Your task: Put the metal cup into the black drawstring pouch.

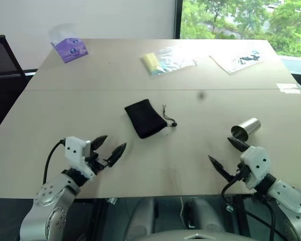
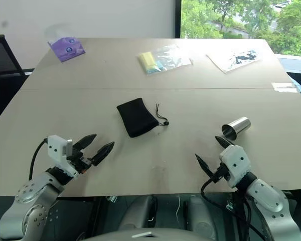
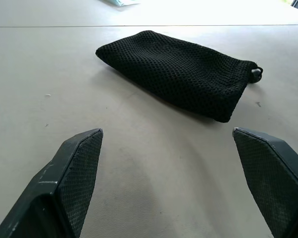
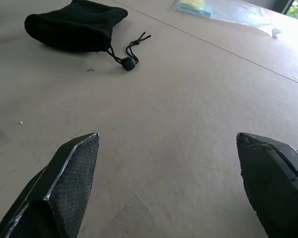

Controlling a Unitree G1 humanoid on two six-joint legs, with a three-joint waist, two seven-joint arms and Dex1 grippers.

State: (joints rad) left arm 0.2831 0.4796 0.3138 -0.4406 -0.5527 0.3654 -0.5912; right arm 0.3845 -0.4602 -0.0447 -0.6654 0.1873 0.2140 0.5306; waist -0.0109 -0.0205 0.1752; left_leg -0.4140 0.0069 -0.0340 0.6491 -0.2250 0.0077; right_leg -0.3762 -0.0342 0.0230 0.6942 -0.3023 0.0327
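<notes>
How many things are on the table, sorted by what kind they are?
Black drawstring pouch: 1
Metal cup: 1
Purple tissue pack: 1
Clear plastic bags: 2
Total: 5

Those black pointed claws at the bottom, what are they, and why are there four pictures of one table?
They are the two-fingered hands of a humanoid robot. Two pictures come from cameras in its head, looking down over both arms; the other two come from a camera on each wrist, looking out between that hand's fingers. The left hand and the right hand both stand open and hold nothing. On the table lies a black drawstring pouch, flat, in front of the left hand. A metal cup lies on its side just beyond the right hand. Farther back are a purple tissue pack, a clear bag with something yellow inside, and a printed sheet.
</notes>
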